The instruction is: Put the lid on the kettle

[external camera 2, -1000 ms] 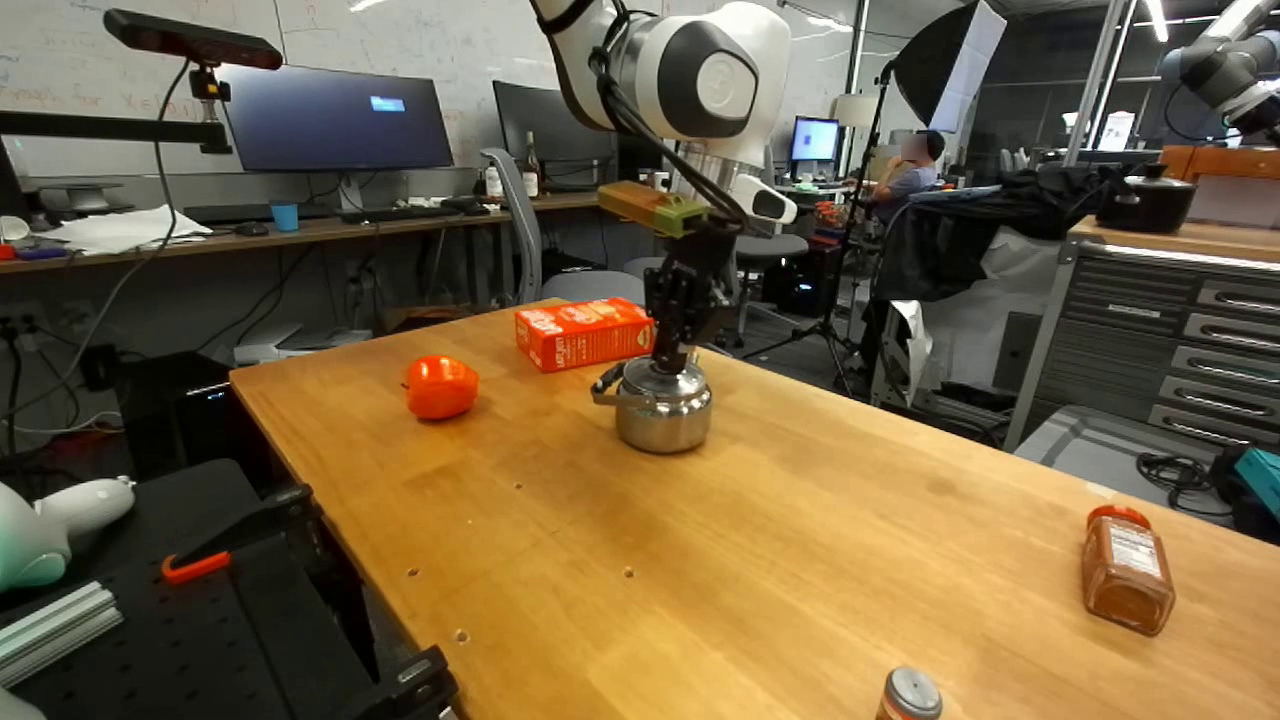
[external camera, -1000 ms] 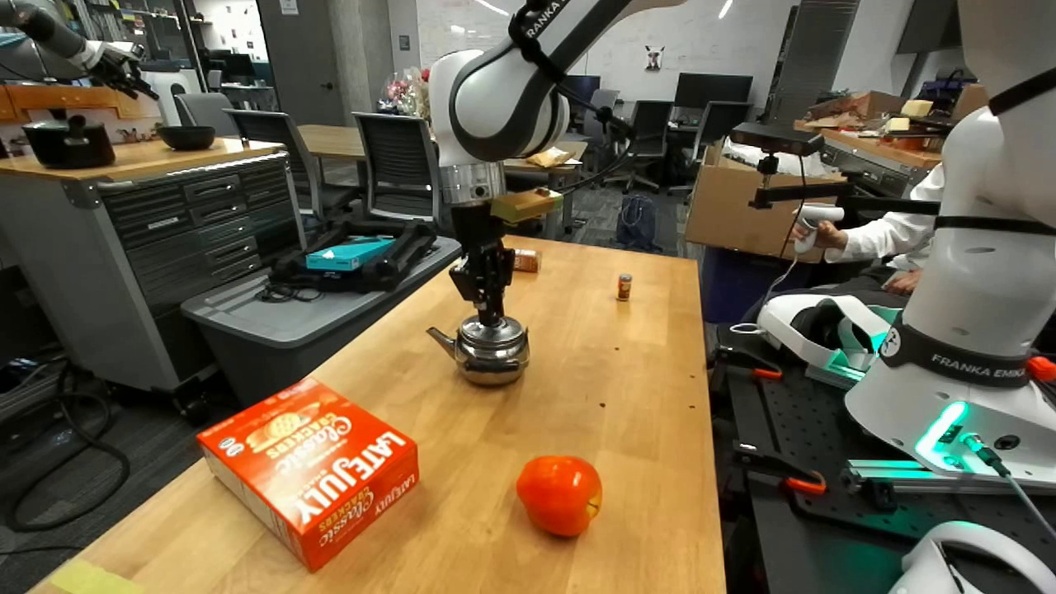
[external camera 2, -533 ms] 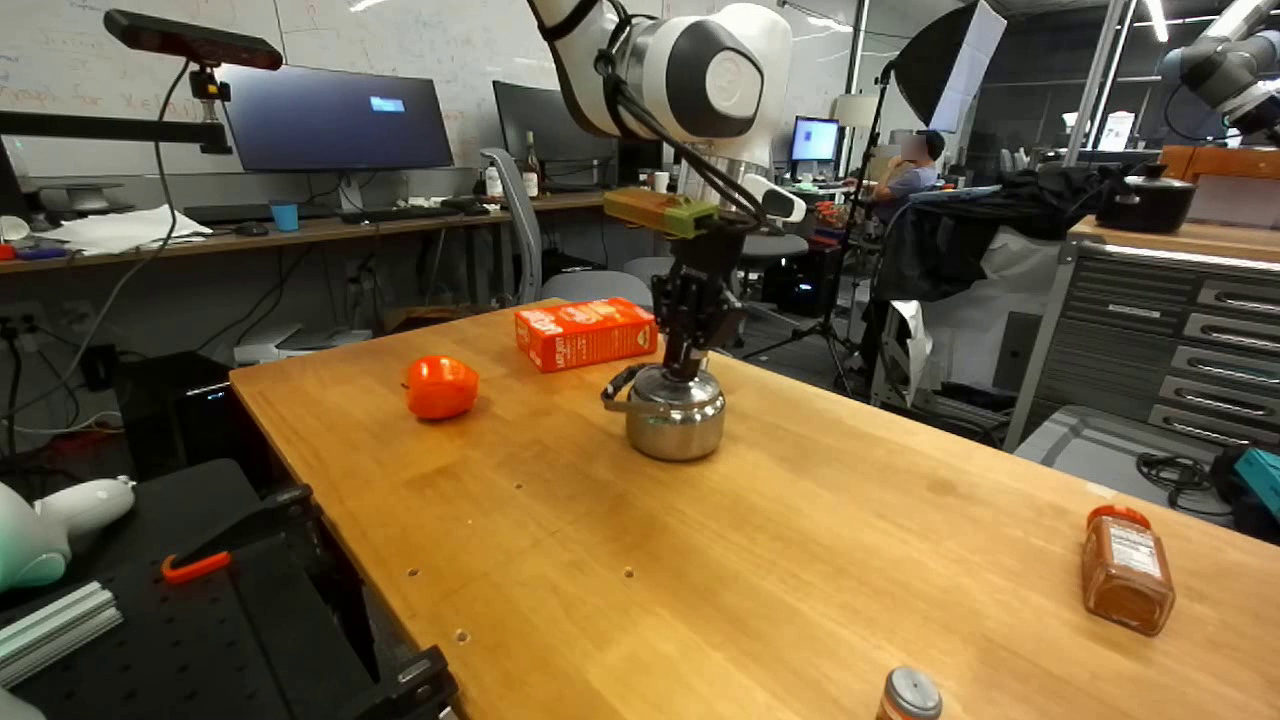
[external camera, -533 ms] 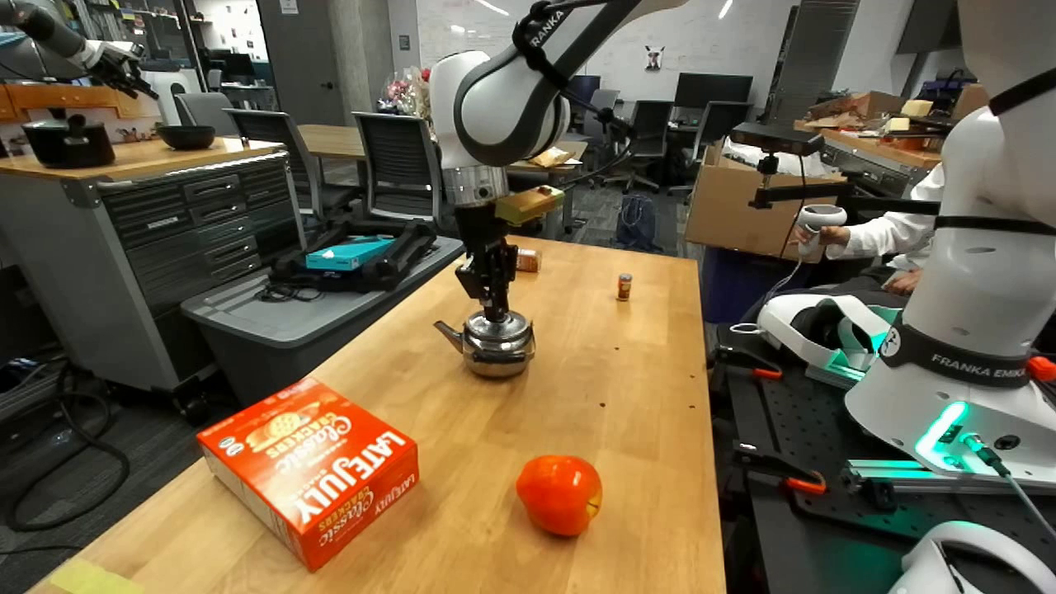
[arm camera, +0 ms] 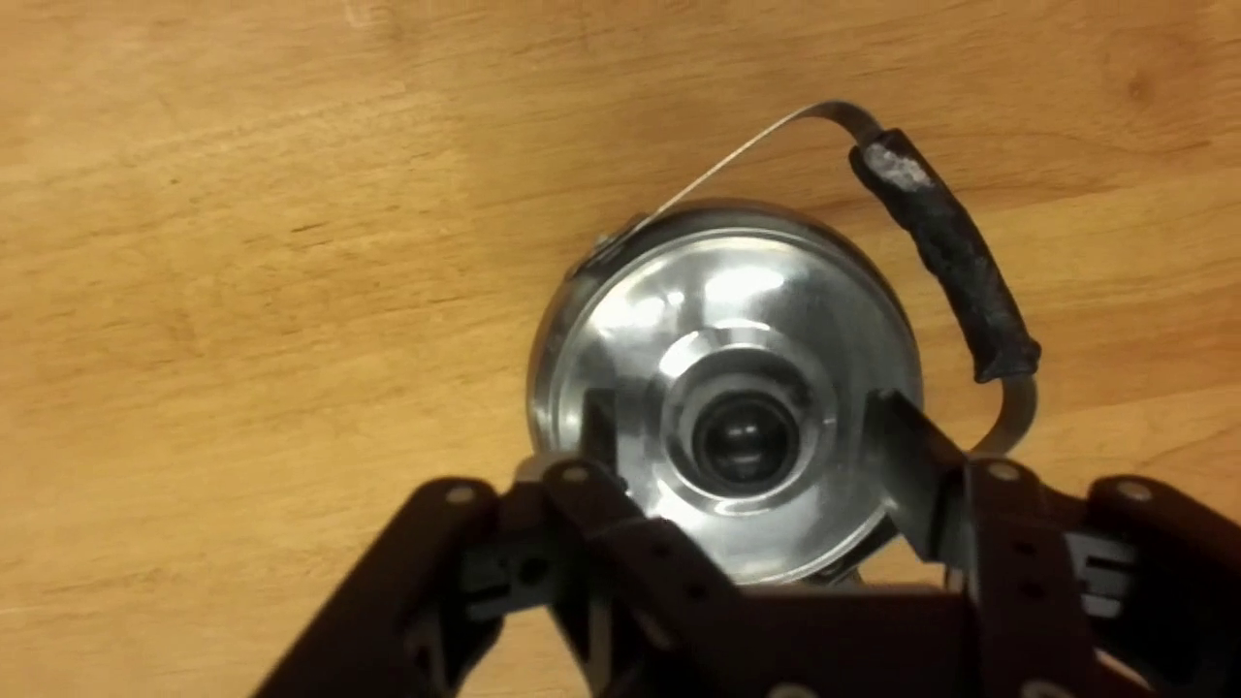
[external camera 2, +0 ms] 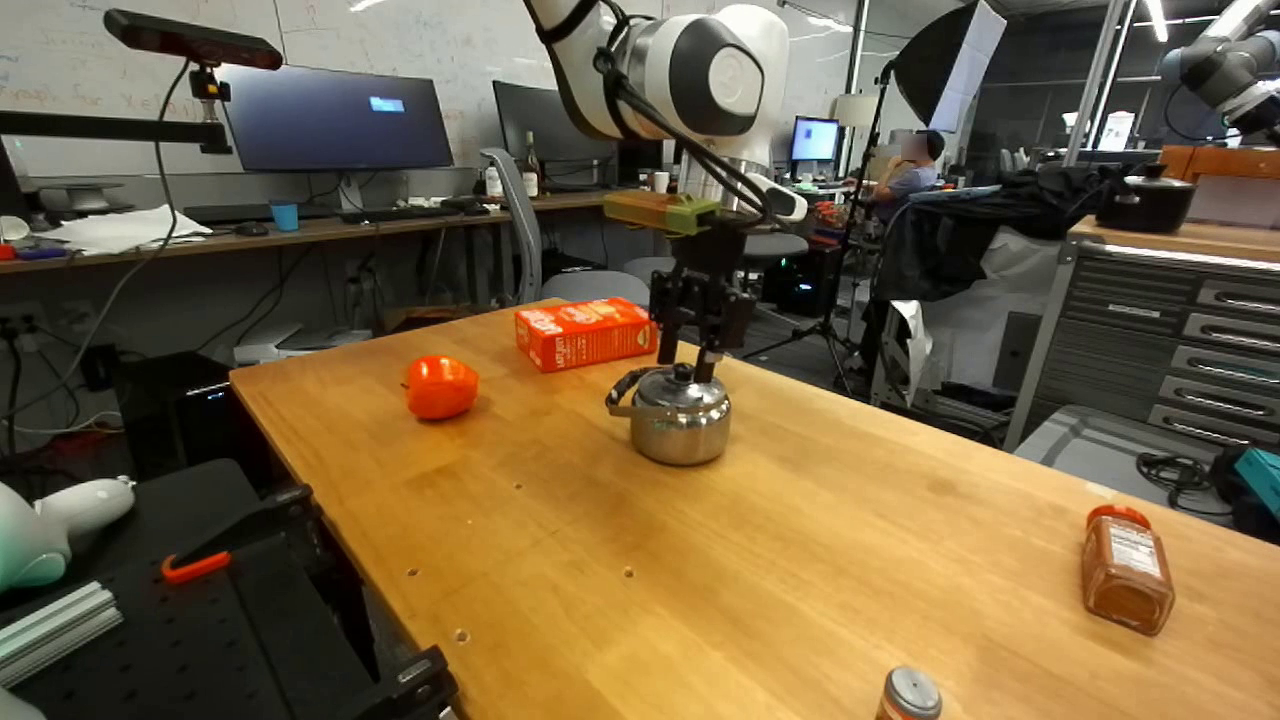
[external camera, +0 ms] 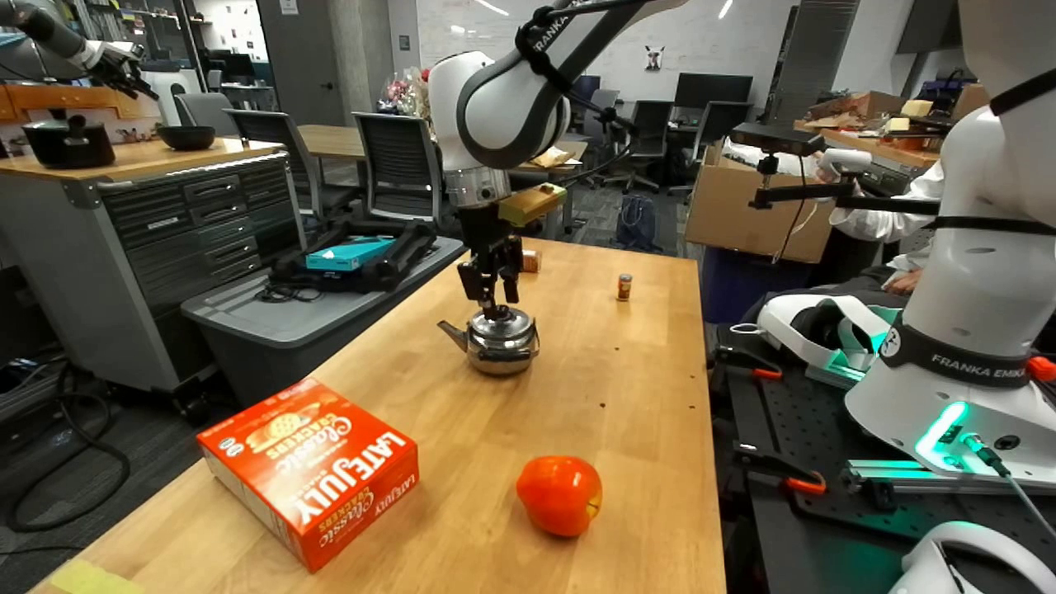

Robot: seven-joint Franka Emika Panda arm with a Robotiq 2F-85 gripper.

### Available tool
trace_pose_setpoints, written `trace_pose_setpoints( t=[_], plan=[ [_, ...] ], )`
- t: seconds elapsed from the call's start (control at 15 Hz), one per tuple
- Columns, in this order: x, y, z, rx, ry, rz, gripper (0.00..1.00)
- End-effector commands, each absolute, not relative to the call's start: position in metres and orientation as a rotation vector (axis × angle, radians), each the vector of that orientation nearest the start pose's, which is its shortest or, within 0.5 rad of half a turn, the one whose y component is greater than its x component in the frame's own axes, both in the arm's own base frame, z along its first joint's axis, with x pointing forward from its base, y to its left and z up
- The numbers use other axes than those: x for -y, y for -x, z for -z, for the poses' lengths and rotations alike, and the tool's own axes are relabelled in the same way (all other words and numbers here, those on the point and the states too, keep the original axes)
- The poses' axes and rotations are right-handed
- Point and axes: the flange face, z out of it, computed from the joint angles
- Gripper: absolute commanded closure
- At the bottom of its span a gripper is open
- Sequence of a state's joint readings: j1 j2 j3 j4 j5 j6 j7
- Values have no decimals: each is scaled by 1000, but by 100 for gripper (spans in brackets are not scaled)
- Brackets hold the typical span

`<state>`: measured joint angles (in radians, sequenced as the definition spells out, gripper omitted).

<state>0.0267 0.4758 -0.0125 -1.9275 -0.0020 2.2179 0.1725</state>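
Note:
The kettle (external camera 2: pixel 680 438) is a squat silver pot standing upright on the wooden table; its spout (external camera: pixel 453 335) shows in an exterior view. On top of it rests the lid (arm camera: pixel 747 339), shiny silver with a round black knob (arm camera: pixel 745 444), looking level and centred. My gripper (arm camera: pixel 741 412) points straight down over the lid, jaws apart, one finger on each side of the knob with a gap to it. In both exterior views the fingertips are at the height of the lid's top; whether they touch it I cannot tell. The kettle's black-gripped handle (arm camera: pixel 945 252) hangs folded to one side.
A red cracker box (external camera: pixel 309 470) and an orange-red vegetable (external camera: pixel 561 495) share the table. Further along lie an orange-brown spice jar (external camera 2: pixel 1130 570) and a tiny upright jar (external camera: pixel 624 287). The table's edge (external camera: pixel 711 412) runs beside the robot's base.
The fingers, closed together at the knob before, have spread apart and let it go. Kettle and gripper shifted slightly together, away from the cracker box; the lid stays on the kettle.

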Motion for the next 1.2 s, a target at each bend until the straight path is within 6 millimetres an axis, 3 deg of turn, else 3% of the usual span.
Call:
trace_pose_setpoints(
  t=[0.0, 0.27, 0.53, 0.8, 1.13],
  plan=[
    [-33, -589, -268, -159, 3145, -245, 1],
    [-62, -569, -315, -40, 3159, -162, 0],
    [-75, -548, -364, 38, 3192, -79, 1],
    [-68, -524, -394, 53, 3210, -11, 0],
    [-55, -485, -411, 73, 3235, -61, 0]
  ],
)
